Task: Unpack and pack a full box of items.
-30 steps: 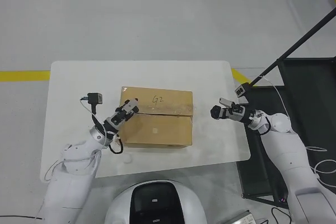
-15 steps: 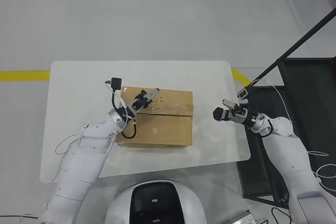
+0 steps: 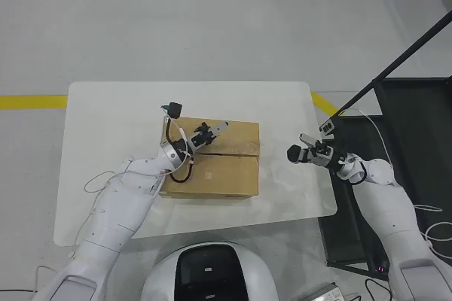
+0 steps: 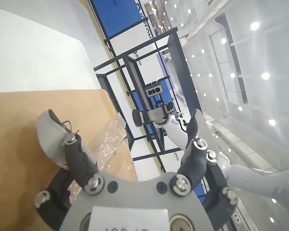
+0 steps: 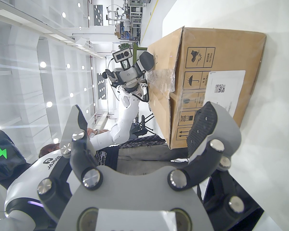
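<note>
Top view: closed cardboard box (image 3: 211, 162) sits mid-tabletop (image 3: 105, 128), long side running left to right in front of the robot.
Box flaps: both shut, meeting at a centre seam along the top.
Tape: clear tape (image 5: 162, 79), crinkled. It lies on the seam and folds over onto the end face nearest the right arm.
Box end face: printed handling symbols plus a white label (image 5: 227, 85). This face looks toward the right arm.
Left claw (image 4: 122, 118): fingers spread wide, nothing between them. It is over the box top, on the far flap near the seam. One finger pad lies low against the cardboard beside the tape; can't tell if it actually touches.
Right claw (image 5: 143, 109): fingers spread wide, empty. It hangs over the right part of the tabletop, well apart from the box, aimed at the labelled end face.
Right of tabletop: black metal rack (image 3: 414, 120), just beside the tabletop edge.
Floor: yellow line (image 3: 22, 101) runs out to the left from behind the tabletop.
</note>
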